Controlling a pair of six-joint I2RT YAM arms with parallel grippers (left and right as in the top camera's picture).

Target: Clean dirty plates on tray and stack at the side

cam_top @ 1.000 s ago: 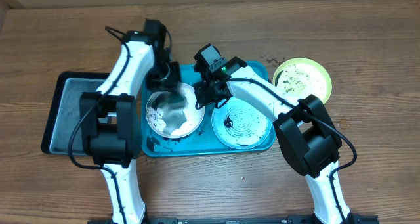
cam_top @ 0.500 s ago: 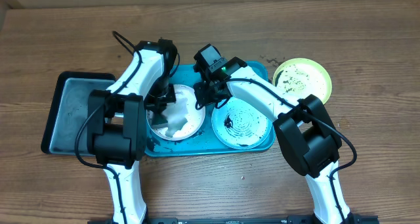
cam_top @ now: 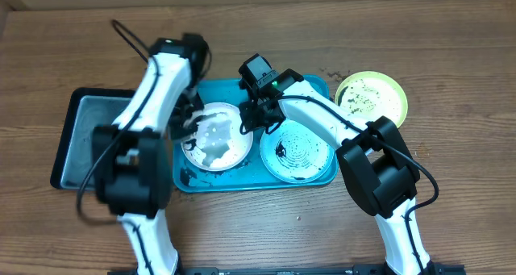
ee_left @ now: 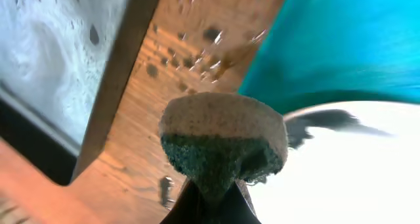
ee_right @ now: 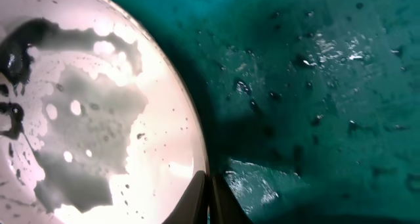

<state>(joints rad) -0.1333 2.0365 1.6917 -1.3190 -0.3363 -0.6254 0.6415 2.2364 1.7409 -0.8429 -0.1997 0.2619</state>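
Left arm swings out fast: the left gripper [cam_top: 187, 120] now sits at the left rim of the white plate [cam_top: 214, 138] instead of over its middle, clamped on the sponge [ee_left: 223, 135]. Meanwhile the right gripper [ee_right: 209, 194] pinches the opposite rim, pinning that plate on the turquoise tray [cam_top: 314, 85]. Danger, I'd say: a hard scrub against that thin pinch could skid or tip the plate, and the sponge, hanging near the tray edge, could drip grime onto the table [ee_left: 164, 86]. A black smear shows by the near rim. Alongside, the mint plate [cam_top: 297, 152] waits dirty on the tray, partly under the right arm, which blocks an easy reach. Over on the table, off the tray, the yellow-green plate [cam_top: 371, 97] lies speckled, and the black tray [cam_top: 81, 138] flanks the left.
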